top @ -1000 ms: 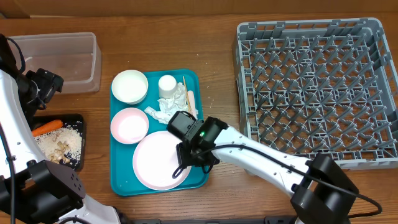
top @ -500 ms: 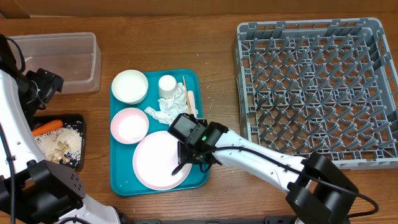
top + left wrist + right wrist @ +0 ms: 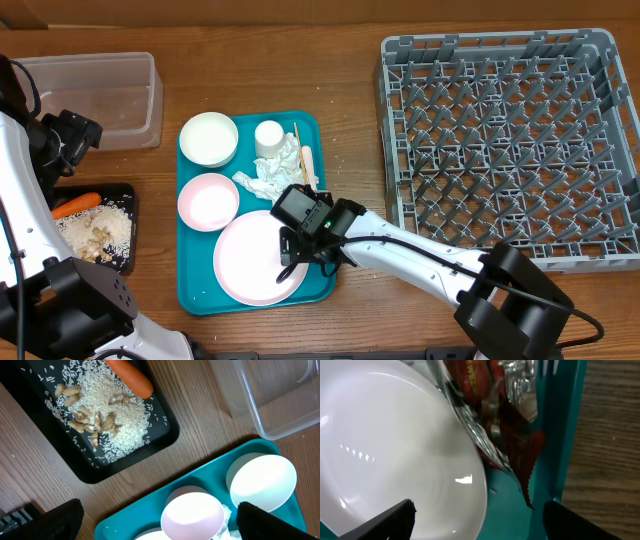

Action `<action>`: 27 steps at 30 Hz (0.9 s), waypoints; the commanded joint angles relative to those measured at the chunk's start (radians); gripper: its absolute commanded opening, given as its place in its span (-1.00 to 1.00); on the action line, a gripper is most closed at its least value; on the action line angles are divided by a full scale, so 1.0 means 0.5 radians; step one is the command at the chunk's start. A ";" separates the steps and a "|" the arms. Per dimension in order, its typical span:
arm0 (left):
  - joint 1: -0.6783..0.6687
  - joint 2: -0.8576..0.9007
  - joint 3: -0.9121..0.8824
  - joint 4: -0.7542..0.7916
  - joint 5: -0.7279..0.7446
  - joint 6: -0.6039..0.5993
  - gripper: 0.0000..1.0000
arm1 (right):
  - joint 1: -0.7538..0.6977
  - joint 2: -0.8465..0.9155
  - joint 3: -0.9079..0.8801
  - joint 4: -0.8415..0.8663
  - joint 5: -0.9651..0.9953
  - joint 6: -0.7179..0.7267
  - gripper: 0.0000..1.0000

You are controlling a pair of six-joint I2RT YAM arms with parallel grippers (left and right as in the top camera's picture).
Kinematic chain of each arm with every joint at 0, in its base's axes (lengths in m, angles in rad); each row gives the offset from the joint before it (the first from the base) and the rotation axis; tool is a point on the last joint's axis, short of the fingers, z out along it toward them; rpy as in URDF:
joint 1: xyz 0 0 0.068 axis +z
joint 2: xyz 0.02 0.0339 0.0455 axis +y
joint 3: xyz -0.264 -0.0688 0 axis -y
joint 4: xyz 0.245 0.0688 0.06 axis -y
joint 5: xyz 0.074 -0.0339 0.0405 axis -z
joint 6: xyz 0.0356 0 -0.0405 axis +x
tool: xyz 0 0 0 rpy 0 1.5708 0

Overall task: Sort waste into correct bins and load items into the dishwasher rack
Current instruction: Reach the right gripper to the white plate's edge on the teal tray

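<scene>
Right wrist view: the right claw [image 3: 479,506] is wide open and grips nothing; its two fingers show only at the bottom corners. The red wrapper [image 3: 507,430] lies ahead of the claw, between the lines of the two fingers, not touching either. The wrapper sits crumpled on the teal tray [image 3: 560,435], partly tucked under the right rim of the plate [image 3: 385,445]. The plate fills the left of the view, and bare table [image 3: 610,435] lies to the right.

Overhead: the right claw [image 3: 300,250] is low over the plate's right edge, at the near right of the teal tray. Napkins [image 3: 268,175] lie just behind it. The cup [image 3: 268,135], stick [image 3: 297,140] and two bowls [image 3: 208,138] [image 3: 208,200] are further back on the tray. The rack [image 3: 500,140] stands well apart to the right.

Left wrist view: the left claw [image 3: 160,507] is open and empty, up above the table. Under it are the black tray [image 3: 165,435] with scraps [image 3: 100,420] and the carrot [image 3: 130,377]. The tub [image 3: 270,405] is beside it.
</scene>
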 commanded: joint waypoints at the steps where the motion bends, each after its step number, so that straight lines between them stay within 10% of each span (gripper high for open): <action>1: 0.010 0.018 -0.010 -0.004 0.014 -0.025 1.00 | 0.004 0.006 -0.007 0.030 0.066 -0.067 0.72; 27: 0.010 0.018 -0.010 -0.004 0.014 -0.025 1.00 | -0.085 0.005 0.018 -0.099 -0.399 -0.059 0.70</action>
